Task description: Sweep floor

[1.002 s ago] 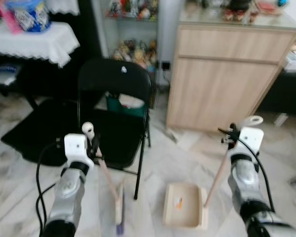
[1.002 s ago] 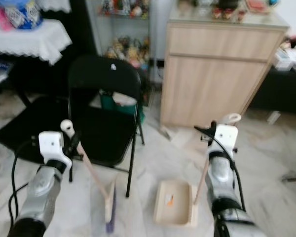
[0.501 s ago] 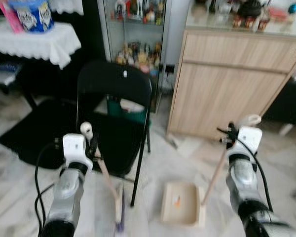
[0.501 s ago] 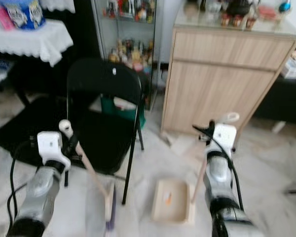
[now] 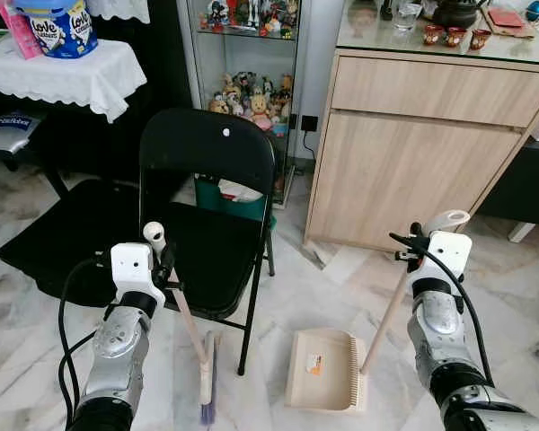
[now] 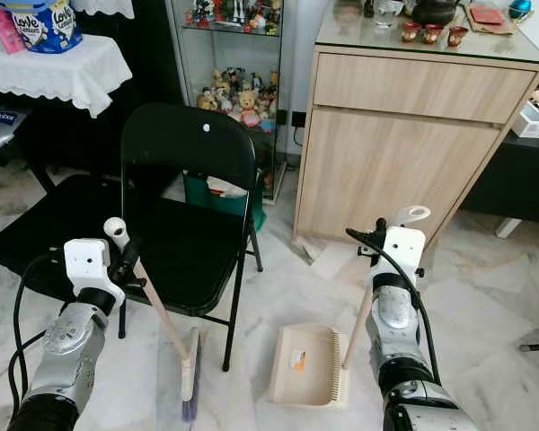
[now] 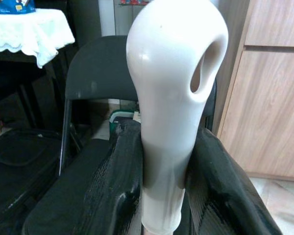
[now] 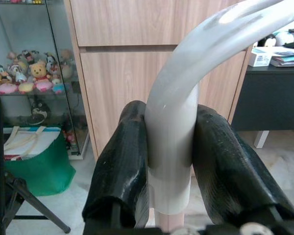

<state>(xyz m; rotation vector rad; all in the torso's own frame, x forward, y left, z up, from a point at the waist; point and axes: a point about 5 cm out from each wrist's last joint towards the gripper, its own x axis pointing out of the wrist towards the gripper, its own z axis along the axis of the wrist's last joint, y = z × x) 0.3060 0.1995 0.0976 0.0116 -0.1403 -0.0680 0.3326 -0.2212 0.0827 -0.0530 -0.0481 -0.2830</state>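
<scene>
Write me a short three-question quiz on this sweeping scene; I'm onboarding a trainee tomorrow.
1. True or false: the left gripper is shut on the broom handle.
2. What does the right gripper hold? A) dustpan handle B) mug C) cable
3. Fill in: the small orange sticker is inside the ____.

Key: 1 true; 2 A; 3 dustpan.
</scene>
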